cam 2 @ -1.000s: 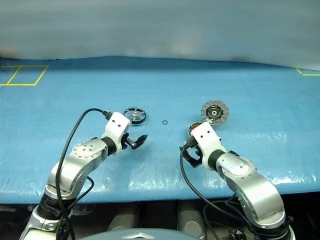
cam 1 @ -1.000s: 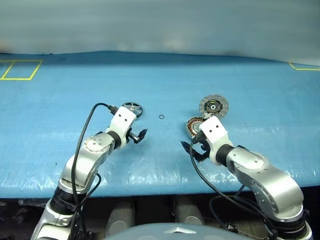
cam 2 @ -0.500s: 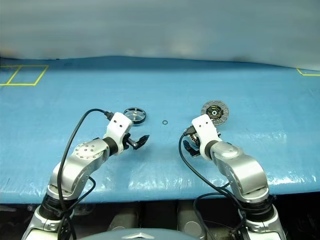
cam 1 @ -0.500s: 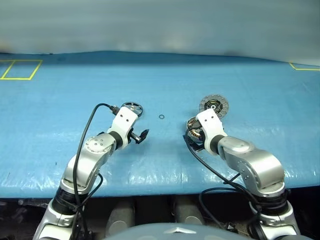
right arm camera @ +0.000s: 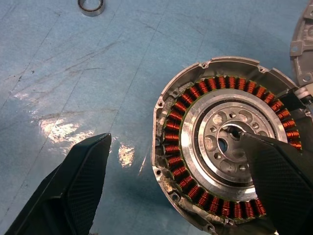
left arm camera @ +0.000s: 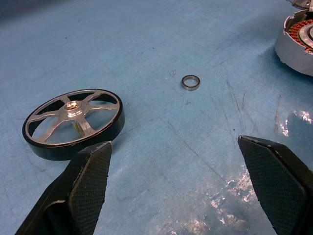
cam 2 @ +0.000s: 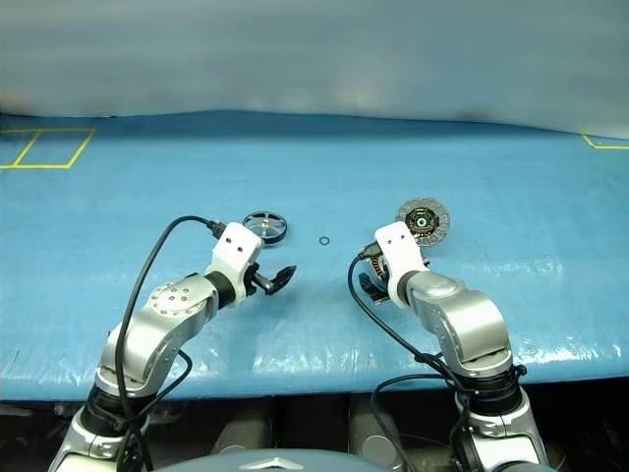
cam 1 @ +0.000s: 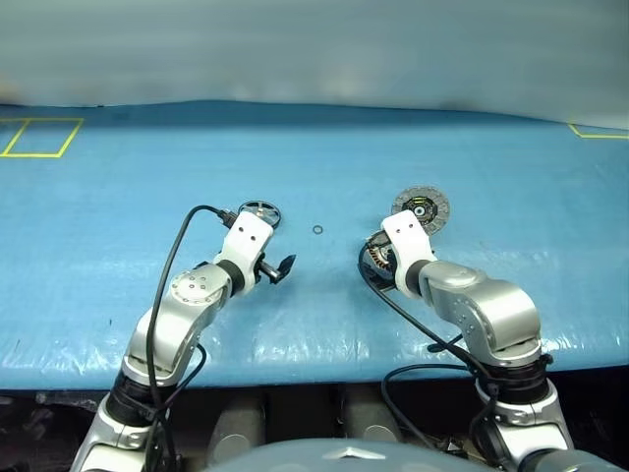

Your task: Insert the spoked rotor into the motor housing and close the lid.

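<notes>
Motor housing (right arm camera: 222, 147) windings visible under gaping right tool (right arm camera: 181, 191).

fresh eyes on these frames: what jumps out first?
The motor housing, its ring of copper-brown windings bright against the blue table, lies right under the open right gripper. On the robot's left, the spoked rotor lies flat beside the open left gripper, not held. Between the two lies a tiny ring, and the lid lies just beyond the housing.

Copper-orange windings ring the silver motor housing (right arm camera: 220, 147) (the spoked rotor (left arm camera: 73, 122) is black-rimmed, silver-spoked) on blue table (cam 1: 147, 197).
</notes>
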